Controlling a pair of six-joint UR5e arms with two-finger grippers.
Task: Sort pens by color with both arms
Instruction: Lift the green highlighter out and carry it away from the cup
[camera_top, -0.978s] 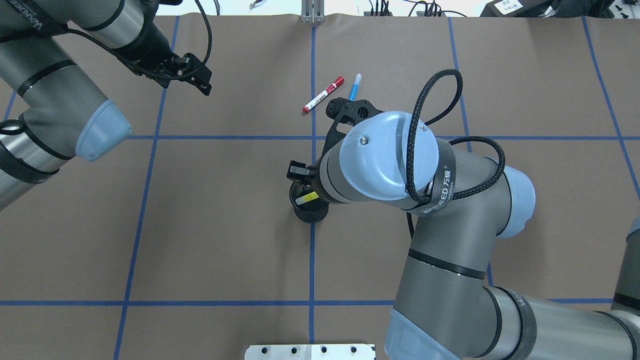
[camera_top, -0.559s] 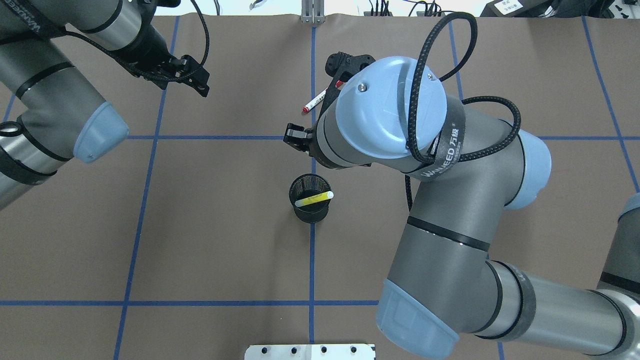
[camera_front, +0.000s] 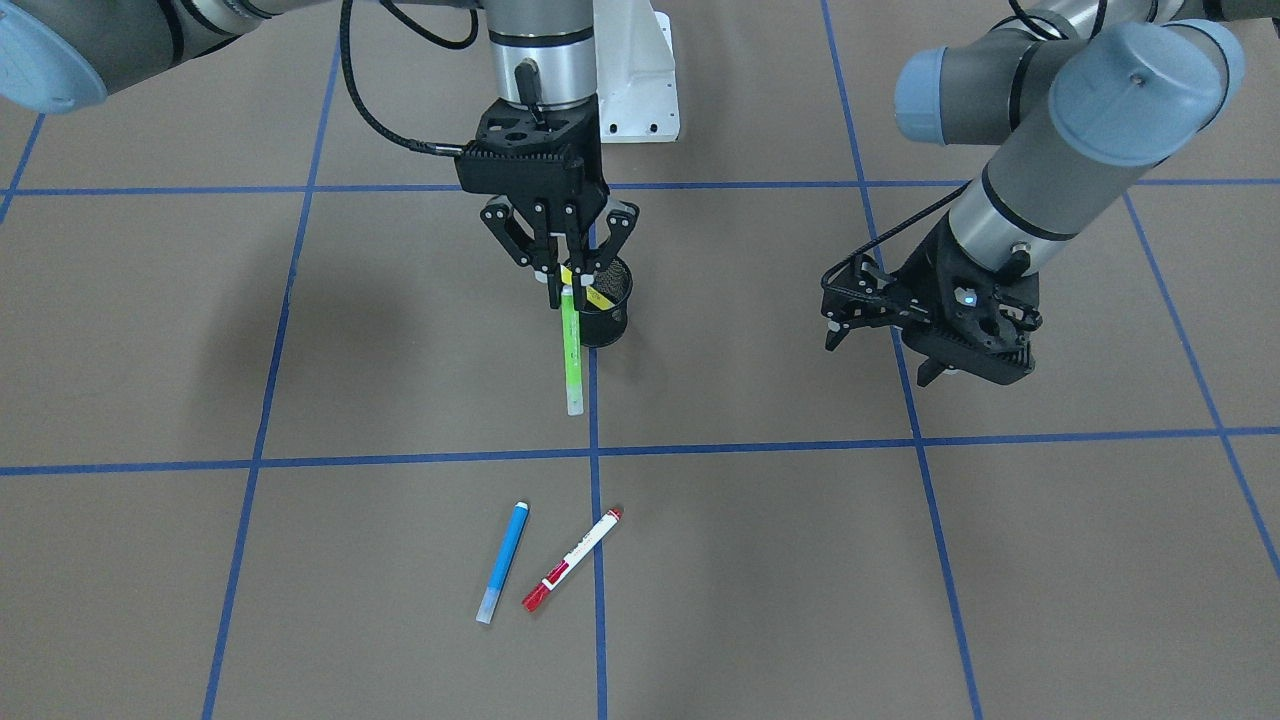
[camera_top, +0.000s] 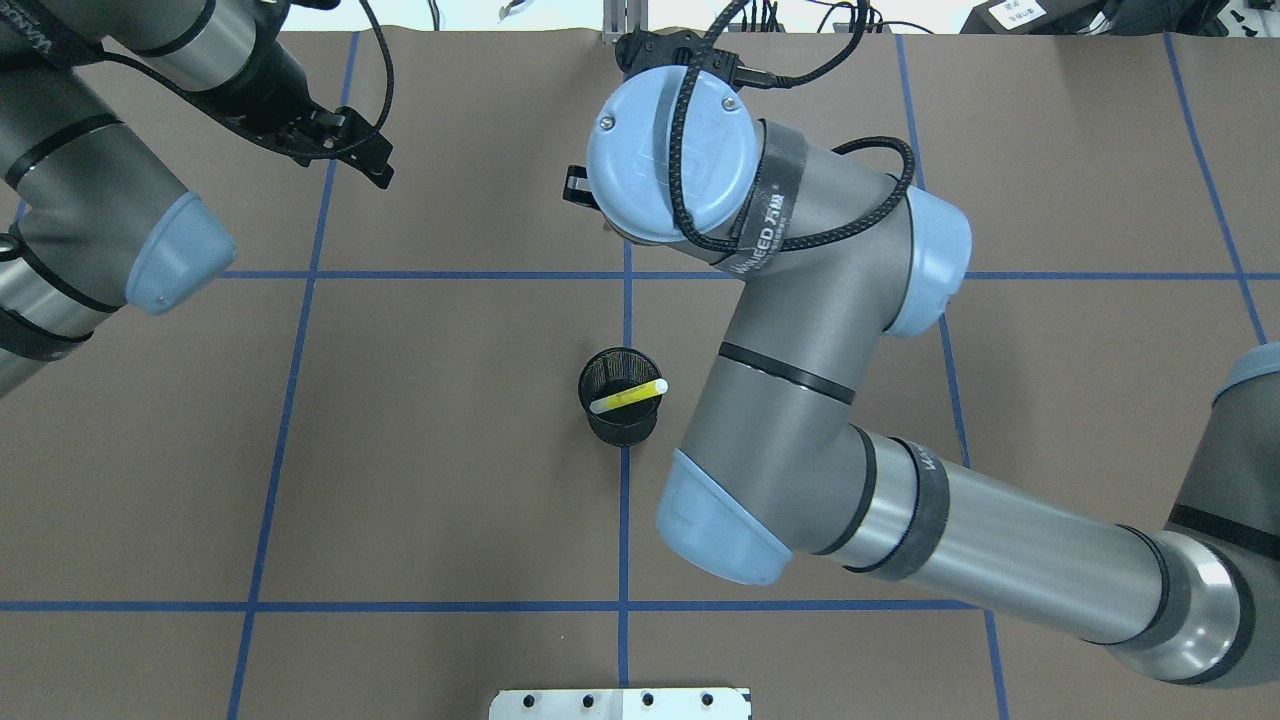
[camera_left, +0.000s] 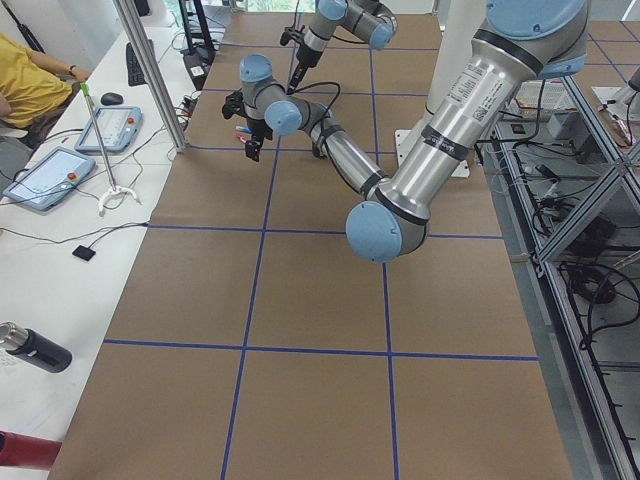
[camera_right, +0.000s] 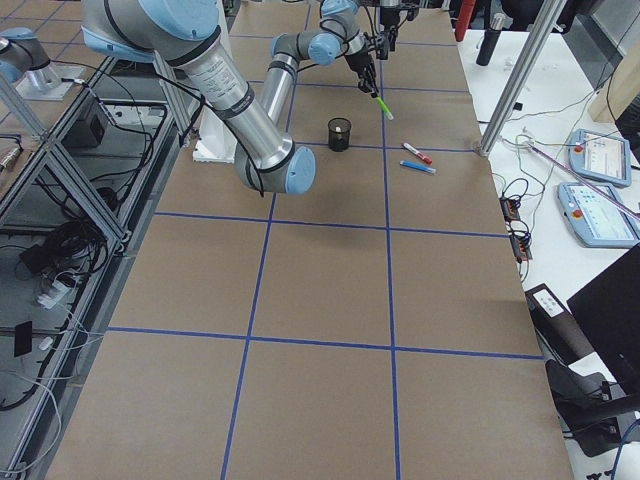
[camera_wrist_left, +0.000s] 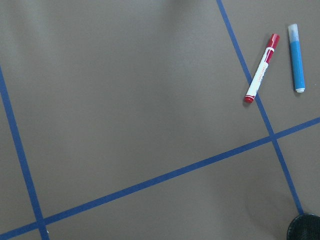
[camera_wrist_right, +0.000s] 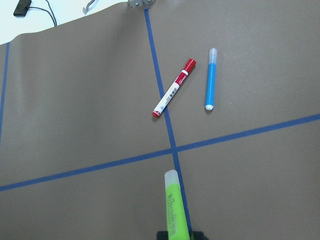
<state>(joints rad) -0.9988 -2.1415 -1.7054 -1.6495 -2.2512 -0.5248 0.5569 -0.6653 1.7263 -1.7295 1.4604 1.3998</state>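
Note:
My right gripper (camera_front: 565, 285) is shut on the top of the bright green pen (camera_front: 571, 352), which hangs upright in the air in front of the black mesh cup (camera_front: 603, 315). The green pen also shows in the right wrist view (camera_wrist_right: 175, 212). The yellow pen (camera_top: 628, 397) leans inside the cup (camera_top: 620, 400). The blue pen (camera_front: 503, 560) and the red-capped white pen (camera_front: 572, 558) lie side by side on the table; both show in the right wrist view, blue (camera_wrist_right: 211, 80) and red (camera_wrist_right: 173, 88). My left gripper (camera_front: 880, 345) is open and empty, off to the side above the table.
The brown table cover carries a grid of blue tape lines (camera_front: 593, 450). The white pedestal base (camera_front: 640, 80) stands behind the cup. In the overhead view my right arm (camera_top: 780, 400) hides the lying pens. The cup's rim shows at the corner of the left wrist view (camera_wrist_left: 306, 227).
My right arm has swung away from the cup toward the far side of the table, with the green pen in its gripper. My left gripper has drifted slightly back and left.

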